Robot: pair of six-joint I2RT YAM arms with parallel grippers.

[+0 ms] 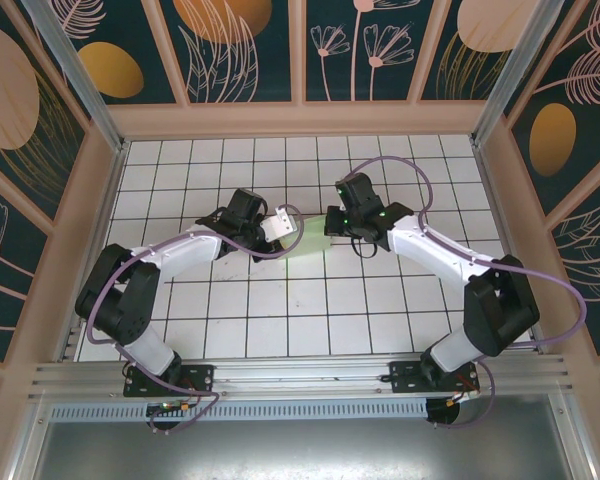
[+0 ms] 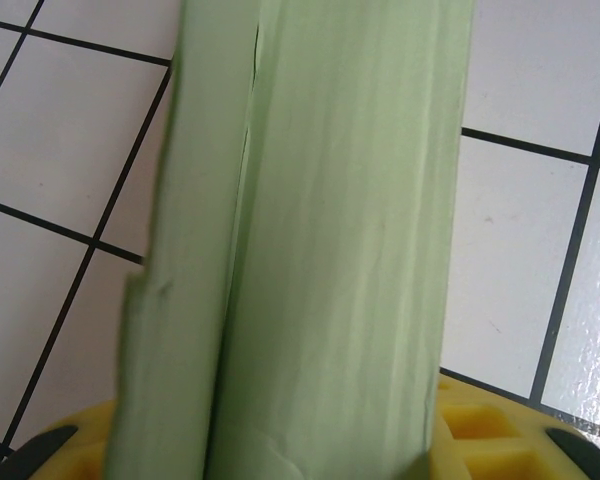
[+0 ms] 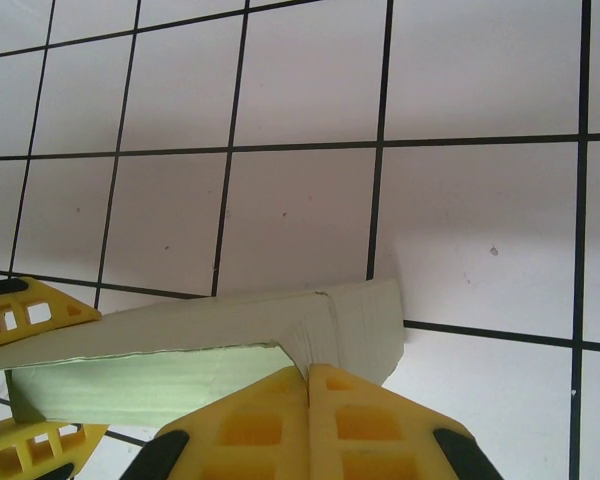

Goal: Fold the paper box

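Yellow fingers (image 3: 250, 425) of the right gripper (image 3: 309, 382) sit closest in the right wrist view. They are pressed together with no gap along their seam, and the corner flap of the paper box (image 3: 160, 385) goes in between the tips: pinched. The box is pale mint-green card and appears held above the white tiled table (image 3: 310, 210). It runs off to the left of that view as a long flat piece, with a pale upper face, a green side face below it, and a ribbed or creased patch at the held end. At the other end is the left gripper (image 3: 65, 372), one yellow finger above the card and one below, both appearing to touch it, so it is closed to about the box's thickness with the box in its grip. Left wrist view: the card stands up the middle of the frame from between two yellow fingers (image 2: 490, 435) at the bottom edge. It shows two overlapping long panels with a slit-like seam between them; the left panel has a small step in its edge, and tile lines show either side. Whether the seam is tucked or merely overlapped, cannot tell. Top view: both arms reach inward from the near edge and meet around mid-table, with the box a small green strip spanning the gap between the two gripper heads, held at each end. Purple cables (image 1: 405, 165) loop along both arms.
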